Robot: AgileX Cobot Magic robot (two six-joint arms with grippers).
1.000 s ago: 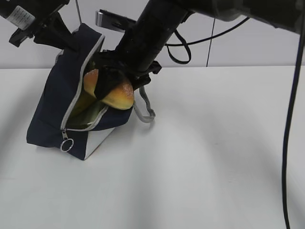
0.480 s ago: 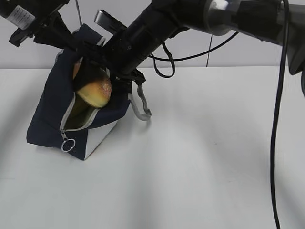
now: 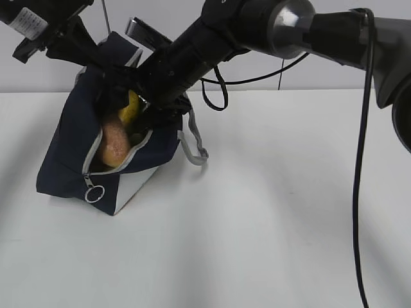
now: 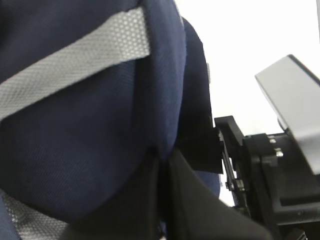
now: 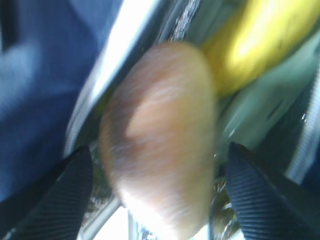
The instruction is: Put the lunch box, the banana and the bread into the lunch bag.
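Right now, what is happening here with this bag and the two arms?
The robot is packing a lunch bag. The left tool is shut on the fabric at the bag's top and holds the mouth open. The right tool reaches into the opening, its fingers apart on either side of the bread, which sits just inside the zipper. The banana lies behind it, over something pale green, perhaps the lunch box lid.

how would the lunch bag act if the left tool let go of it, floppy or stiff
Probably floppy: the lunch bag leans tilted, its fabric bunched where the left tool pinches its top edge. It would likely sag or settle once released, though the bread and banana inside may weigh it down.
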